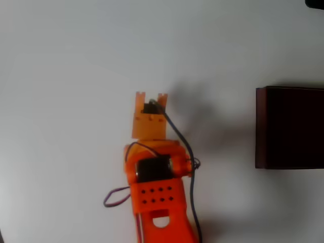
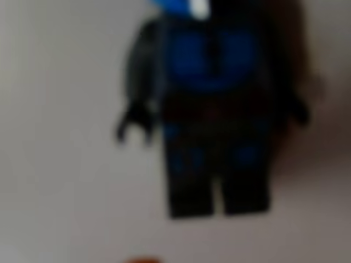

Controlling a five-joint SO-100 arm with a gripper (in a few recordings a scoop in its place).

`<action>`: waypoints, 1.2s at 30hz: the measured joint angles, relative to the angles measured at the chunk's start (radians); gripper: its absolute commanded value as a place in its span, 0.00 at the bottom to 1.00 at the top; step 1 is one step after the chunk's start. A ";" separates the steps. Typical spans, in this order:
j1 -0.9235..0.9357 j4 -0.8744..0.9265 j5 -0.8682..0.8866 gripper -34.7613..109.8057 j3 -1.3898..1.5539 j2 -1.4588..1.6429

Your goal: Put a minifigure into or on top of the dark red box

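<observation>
Orange plastic forms the arm, seen from above entering at the 6 o'clock edge and reaching toward 12 o'clock. The end effector (image 1: 151, 96) is pointed downward near frame centre; two lighter orange prongs are seen at its top edge with a small gap between them, and a dark part sits in that gap. Whether it is released or clenched cannot be told, since the fingertips are hidden under the arm body. Nothing can be confirmed as held or touched. Dark cables are looped along the arm's 3 o'clock side.

The minifigure (image 2: 211, 109) is seen in the wrist view, close and heavily blurred, lying on the pale surface (image 2: 55, 192). Its body and legs are near black with blue patches on torso and legs; a bright blue bit with a white spot is cut off at the 12 o'clock edge. Dark arms hang at both sides.

The dark red box (image 1: 289, 127) is seen from above at the 3 o'clock edge, well apart from the arm, with thin maroon walls and an almost black interior.
</observation>
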 measured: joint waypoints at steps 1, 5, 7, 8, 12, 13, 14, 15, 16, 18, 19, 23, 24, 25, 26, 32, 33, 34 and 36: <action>-0.003 -0.012 0.005 0.42 0.000 -0.008; -0.021 -0.049 0.032 0.42 0.006 -0.032; -0.040 -0.072 0.046 0.42 0.005 -0.043; -0.052 -0.083 0.052 0.42 0.005 -0.049; -0.055 -0.126 0.052 0.42 0.006 -0.083; -0.054 -0.130 0.049 0.42 0.009 -0.084; -0.054 -0.141 0.049 0.42 0.014 -0.084; -0.057 -0.150 0.049 0.42 0.018 -0.086; -0.063 -0.167 0.049 0.42 0.029 -0.087; -0.067 -0.198 0.049 0.42 0.037 -0.087; -0.067 -0.212 0.043 0.42 0.044 -0.087; -0.066 -0.222 0.035 0.42 0.048 -0.098; -0.064 -0.229 0.035 0.42 0.055 -0.098; -0.064 -0.235 0.035 0.42 0.060 -0.097; -0.066 -0.235 0.026 0.41 0.061 -0.097; -0.060 -0.242 0.017 0.41 0.078 -0.086; -0.060 -0.242 0.017 0.41 0.086 -0.078; -0.054 -0.241 0.017 0.41 0.094 -0.072; -0.048 -0.238 0.017 0.41 0.112 -0.049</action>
